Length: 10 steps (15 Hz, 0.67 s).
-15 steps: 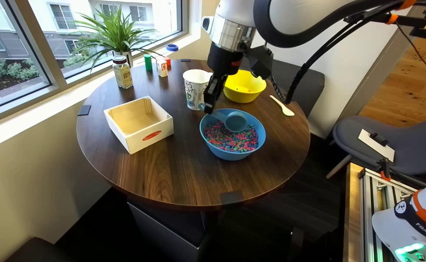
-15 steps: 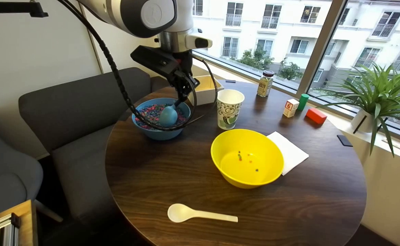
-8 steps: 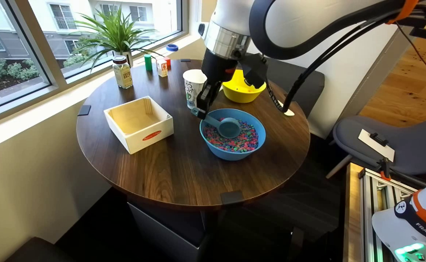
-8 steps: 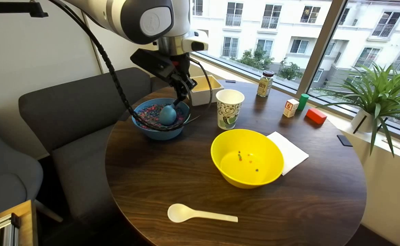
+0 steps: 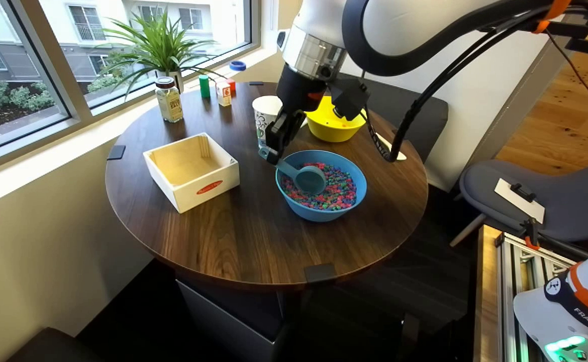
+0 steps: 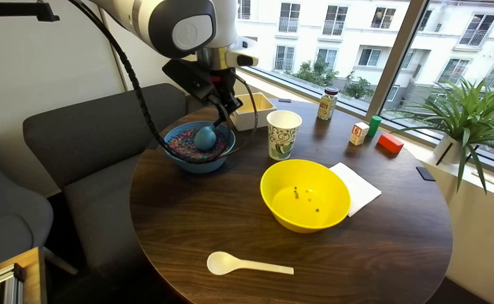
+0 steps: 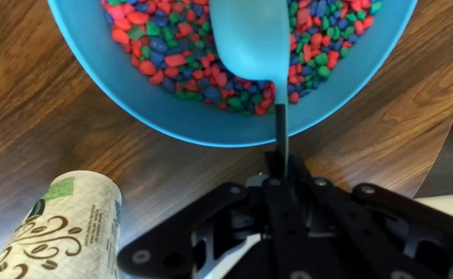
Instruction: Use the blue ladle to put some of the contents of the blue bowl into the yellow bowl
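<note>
My gripper [image 5: 273, 155] is shut on the handle of the blue ladle [image 5: 310, 181]; the wrist view shows the handle between the fingertips [image 7: 284, 164]. The ladle's cup hangs tilted within the blue bowl [image 5: 319, 214], over the contents [image 5: 341, 190]. Its opening faces an exterior view and no pieces show in it; its rounded back shows in an exterior view [image 6: 205, 138] and the wrist view [image 7: 249, 42]. I cannot tell whether it touches the pieces. The yellow bowl [image 6: 306, 220] stands apart, with several bits on its bottom.
A paper cup [image 6: 283, 135] stands close beside my gripper, also in the wrist view [image 7: 64, 232]. A wooden box [image 5: 208, 186], pale spoon [image 6: 247, 264], white napkin [image 6: 359, 190], jar [image 6: 327, 103] and blocks [image 6: 359, 133] are on the round table. My cable loops low over the blue bowl.
My gripper and the ladle have moved toward the wooden box side, leftward in one exterior view. The ladle's cup has shifted toward the bowl's near-gripper side. The grip is unchanged.
</note>
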Each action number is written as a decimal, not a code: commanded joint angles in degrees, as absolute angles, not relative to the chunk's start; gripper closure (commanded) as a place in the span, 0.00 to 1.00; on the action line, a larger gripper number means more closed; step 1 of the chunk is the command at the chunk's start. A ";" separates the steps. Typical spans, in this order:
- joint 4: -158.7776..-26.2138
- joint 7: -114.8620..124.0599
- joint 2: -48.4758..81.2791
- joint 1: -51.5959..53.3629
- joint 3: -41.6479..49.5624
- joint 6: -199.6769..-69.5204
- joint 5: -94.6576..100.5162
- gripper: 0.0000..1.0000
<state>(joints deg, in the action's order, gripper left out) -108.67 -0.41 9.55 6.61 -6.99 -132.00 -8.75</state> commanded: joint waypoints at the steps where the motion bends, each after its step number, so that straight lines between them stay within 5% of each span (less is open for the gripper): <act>1: -110.95 0.40 9.03 6.41 -7.28 -134.88 -11.39 0.98; 10: -112.40 -6.16 7.69 4.60 -7.94 -134.89 -23.55 0.98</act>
